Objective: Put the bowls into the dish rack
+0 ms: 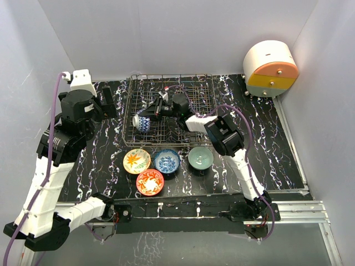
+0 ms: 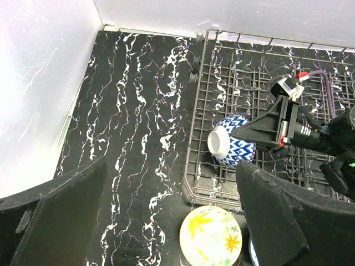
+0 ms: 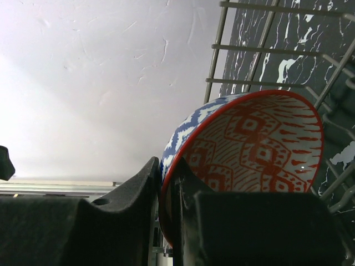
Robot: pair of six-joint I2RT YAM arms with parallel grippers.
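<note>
Two grippers are at work, and only one carries anything. The left gripper [image 1: 105, 105] hangs over the bare marbled table [image 1: 105, 149] with its jaws spread wide and nothing between them. The dish rack [image 2: 193, 138] lies just off its right finger. The yellow floral bowl [image 2: 211, 236] sits on the table close beneath that same finger, so this arm looks the nearer one for it. Inside the rack's left end, the zigzag bowl [image 1: 141, 122] is pinched by its rim in the right gripper [image 3: 166, 180], one finger [image 3: 133, 194] on the blue outer wall and the other against the red-patterned inside. The bowl lies on its side, its axis running along the rack's width. Its white foot points away from the fingers toward the left arm, and its mouth faces back at the wrist. It sits low among the tines; whether it already rests on the wires I cannot tell. The coming move likely needs only a slight lowering, then a release so it stands on edge. Nearer the arm bases than those fingers, the orange-red bowl [image 1: 150, 182], blue-white bowl [image 1: 166, 160] and grey-green bowl [image 1: 200, 158] wait upright on the table.
</note>
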